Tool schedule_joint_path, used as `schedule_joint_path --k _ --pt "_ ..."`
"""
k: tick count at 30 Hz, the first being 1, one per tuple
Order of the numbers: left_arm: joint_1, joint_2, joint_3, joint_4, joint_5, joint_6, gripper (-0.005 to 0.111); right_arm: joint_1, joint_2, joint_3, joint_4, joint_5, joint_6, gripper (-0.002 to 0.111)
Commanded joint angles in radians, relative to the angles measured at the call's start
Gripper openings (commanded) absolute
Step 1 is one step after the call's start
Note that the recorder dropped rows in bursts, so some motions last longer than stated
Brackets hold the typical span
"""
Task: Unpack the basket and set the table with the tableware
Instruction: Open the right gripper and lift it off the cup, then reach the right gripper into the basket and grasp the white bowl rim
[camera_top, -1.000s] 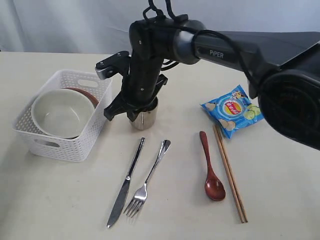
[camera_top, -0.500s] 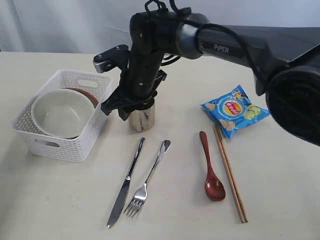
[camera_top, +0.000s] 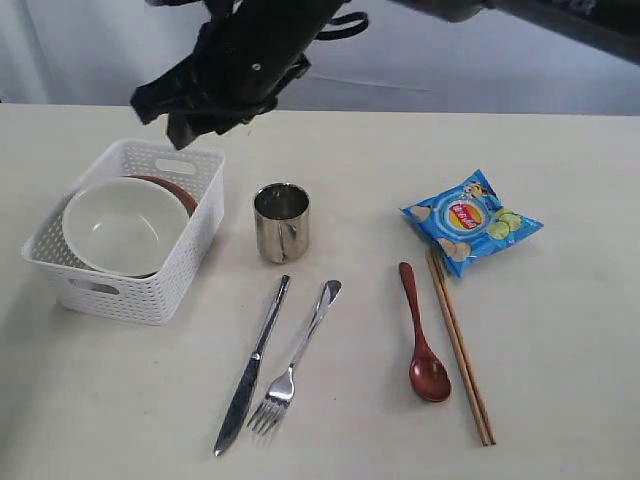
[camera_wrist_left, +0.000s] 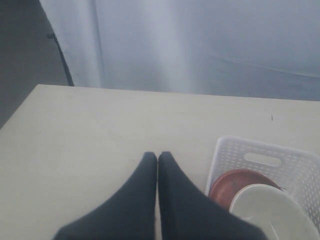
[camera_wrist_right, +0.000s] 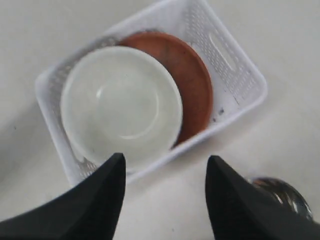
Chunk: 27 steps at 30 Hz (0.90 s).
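The white basket (camera_top: 204, 228) stands at the table's (camera_top: 110, 400) left and holds the cream bowl (camera_top: 112, 225) with the reddish-brown plate (camera_top: 178, 189) partly under it. The steel cup (camera_top: 282, 222) stands upright just right of the basket. In front lie the knife (camera_top: 252, 365), fork (camera_top: 295, 360), dark red spoon (camera_top: 422, 342) and chopsticks (camera_top: 460, 345). My right gripper (camera_top: 165, 120) hangs open and empty high above the basket's far side; its wrist view shows the gripper (camera_wrist_right: 166, 156) over the bowl (camera_wrist_right: 122, 105), plate (camera_wrist_right: 195, 85) and cup (camera_wrist_right: 280, 192). My left gripper (camera_wrist_left: 157, 156) is shut and empty high above the table.
A blue chip bag (camera_top: 470, 222) lies at the right, touching the far end of the chopsticks. A pale curtain hangs behind the table's far edge.
My right gripper opened and let go of the steel cup, then rose and swung left and back to above the basket. The cup stays standing on the table.
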Motion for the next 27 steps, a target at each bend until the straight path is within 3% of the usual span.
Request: schedule_joint_path --k 1,7,17,27 --pt "-0.005 -0.006 0.004 -0.009 -0.001 -0.001 0.0 0.121 0.082 -0.002 0.036 -0.235 -0.014 0.048" --pt "-0.005 -0.006 0.004 -0.009 -0.001 -0.001 0.0 0.225 0.193 -0.002 0.036 -0.364 -0.01 0.048" --pt "-0.005 -0.006 0.004 -0.009 -0.001 -0.001 0.0 0.226 0.253 -0.002 0.038 -0.515 0.001 0.048" --pt "-0.005 -0.006 0.004 -0.009 -0.001 -0.001 0.0 0.226 0.299 -0.002 0.036 -0.548 0.016 0.048"
